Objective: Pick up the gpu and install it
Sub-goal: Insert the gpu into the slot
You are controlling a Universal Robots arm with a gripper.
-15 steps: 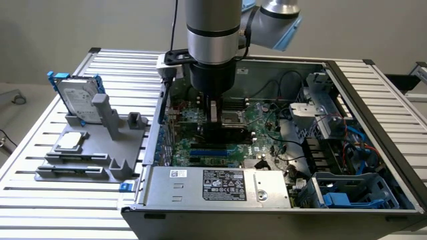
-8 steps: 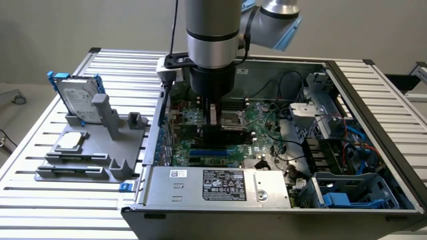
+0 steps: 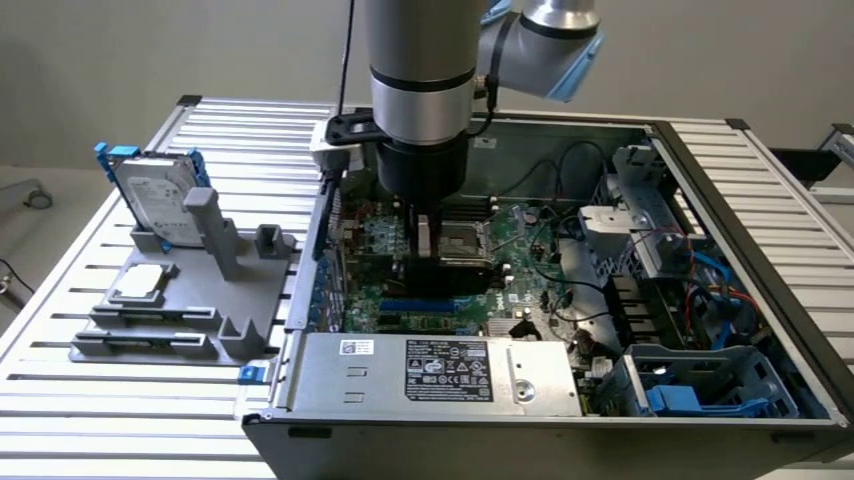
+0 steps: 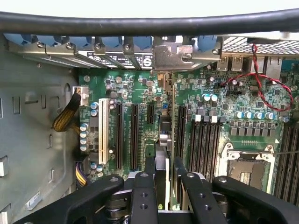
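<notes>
My gripper (image 3: 427, 238) is lowered into the open computer case (image 3: 747, 200), over the green motherboard (image 3: 514, 240). It is shut on the gpu (image 3: 435, 272), which hangs below it as a dark card standing on edge. In the wrist view the gpu (image 4: 163, 135) runs edge-on between the two black fingers (image 4: 150, 165) of the gripper (image 4: 163, 164). Its silver end bracket (image 4: 174, 57) sits at the case's rear slot openings. The card stands over the motherboard between the black expansion slots (image 4: 134, 135) and the memory slots (image 4: 203, 144). Whether its edge is seated in a slot is hidden.
A silver hard drive with a blue frame (image 3: 154, 188) stands on a grey fixture (image 3: 174, 300) at the exterior view's left, outside the case. The power supply (image 3: 441, 370) sits at the case's near side, a blue drive cage (image 3: 707, 385) beside it. Red and black wires (image 4: 261, 88) lie near the CPU socket (image 4: 247, 170).
</notes>
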